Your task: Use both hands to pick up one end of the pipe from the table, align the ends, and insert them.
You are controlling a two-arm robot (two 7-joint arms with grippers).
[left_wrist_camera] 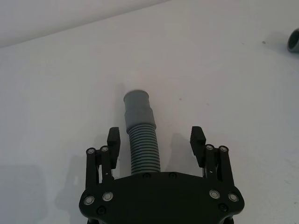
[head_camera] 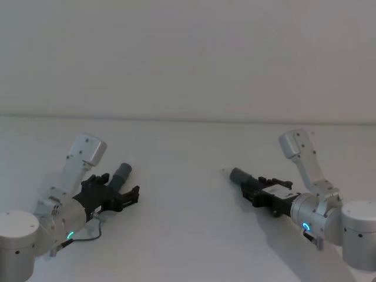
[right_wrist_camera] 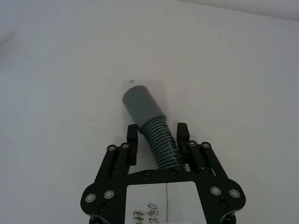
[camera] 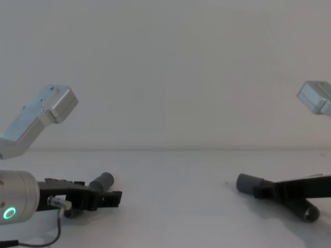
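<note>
Two dark grey ribbed pipe pieces lie on the white table. The left piece points its smooth end away from my left gripper, which straddles the ribbed part, open wide, with clear gaps on both sides. The right piece lies between the fingers of my right gripper; these stand close on either side of the ribs behind its collar end, with a thin gap showing. In the chest view, its other end rests on the table below the right gripper.
The white table stretches bare between the two pipe pieces, with a plain wall behind its far edge. The right piece's collar shows far off in the left wrist view.
</note>
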